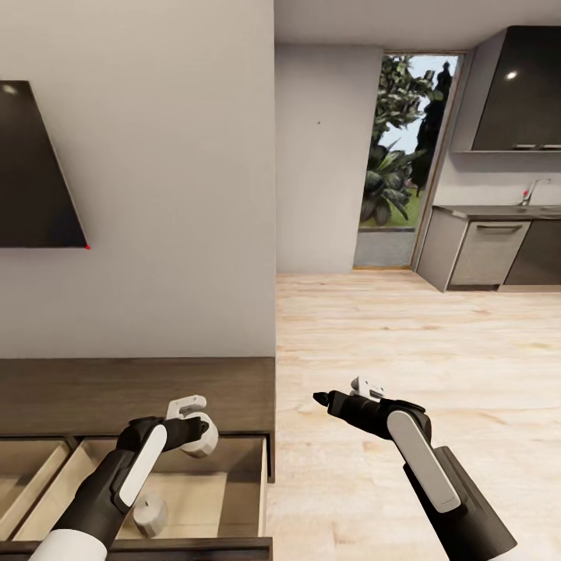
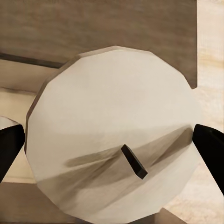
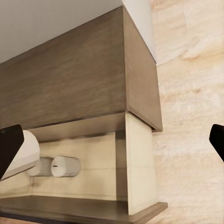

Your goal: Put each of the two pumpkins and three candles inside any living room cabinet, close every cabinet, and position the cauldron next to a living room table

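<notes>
Head view, lower left: the left gripper [image 1: 204, 434] pinches a candle [image 2: 112, 135] over the cabinet's [image 1: 136, 393] open drawer, where another candle [image 1: 149, 516] lies. Right gripper [image 1: 321, 400] hangs spread above the floor [image 1: 413, 351].

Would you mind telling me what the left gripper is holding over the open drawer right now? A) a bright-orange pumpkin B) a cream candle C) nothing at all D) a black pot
B: in the left wrist view a cream candle with a dark wick sits between the two dark fingers, and the head view shows the left gripper holding it above the open drawer.
</notes>
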Available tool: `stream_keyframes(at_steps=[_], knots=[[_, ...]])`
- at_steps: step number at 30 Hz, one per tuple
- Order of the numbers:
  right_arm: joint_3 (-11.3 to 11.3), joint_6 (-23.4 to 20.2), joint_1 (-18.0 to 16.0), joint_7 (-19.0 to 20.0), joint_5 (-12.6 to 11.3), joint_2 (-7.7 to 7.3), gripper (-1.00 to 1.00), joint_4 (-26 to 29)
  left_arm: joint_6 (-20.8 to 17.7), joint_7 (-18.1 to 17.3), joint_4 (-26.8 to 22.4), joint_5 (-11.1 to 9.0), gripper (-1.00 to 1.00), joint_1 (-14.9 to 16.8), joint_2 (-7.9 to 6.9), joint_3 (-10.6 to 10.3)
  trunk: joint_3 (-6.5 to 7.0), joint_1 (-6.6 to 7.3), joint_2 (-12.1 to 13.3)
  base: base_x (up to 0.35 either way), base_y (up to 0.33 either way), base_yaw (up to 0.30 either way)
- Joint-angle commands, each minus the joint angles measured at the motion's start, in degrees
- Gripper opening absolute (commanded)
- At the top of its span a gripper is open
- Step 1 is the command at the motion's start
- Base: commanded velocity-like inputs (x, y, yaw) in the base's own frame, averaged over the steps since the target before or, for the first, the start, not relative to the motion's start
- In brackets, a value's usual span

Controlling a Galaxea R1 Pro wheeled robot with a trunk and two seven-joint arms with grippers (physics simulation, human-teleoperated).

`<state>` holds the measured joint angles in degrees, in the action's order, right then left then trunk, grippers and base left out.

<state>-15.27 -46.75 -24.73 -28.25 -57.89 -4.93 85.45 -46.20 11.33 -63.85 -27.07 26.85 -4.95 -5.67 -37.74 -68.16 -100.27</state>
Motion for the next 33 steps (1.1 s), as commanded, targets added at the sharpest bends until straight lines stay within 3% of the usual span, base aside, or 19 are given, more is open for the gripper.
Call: stream_keyframes(at_steps=[1,30,33], knots=[[-0.09,-0.01,-0.06,-0.59,-0.56,-0.06,1.00,0.07,-0.12,0.57,-0.06,-0.64,-1.00,0.05,-0.06,-0.16,-0.24,-0.22,-0.45,0.000,0.000,0.000],[-0.13,-0.37,-0.06,-0.44,-0.59,-0.22,1.00,3.31,-0.43,0.64,0.92,-1.17,-1.00,0.32,-0.25,0.14,-5.45,-6.59,-12.08,0.000,0.000,0.000],[-0.12,-0.44,-0.06,-0.17,-0.64,-0.39,1.00,3.32,-0.52,0.66,5.81,-0.98,-1.00,2.63,-0.19,0.14,-5.99,-7.25,-13.28,0.000,0.000,0.000]])
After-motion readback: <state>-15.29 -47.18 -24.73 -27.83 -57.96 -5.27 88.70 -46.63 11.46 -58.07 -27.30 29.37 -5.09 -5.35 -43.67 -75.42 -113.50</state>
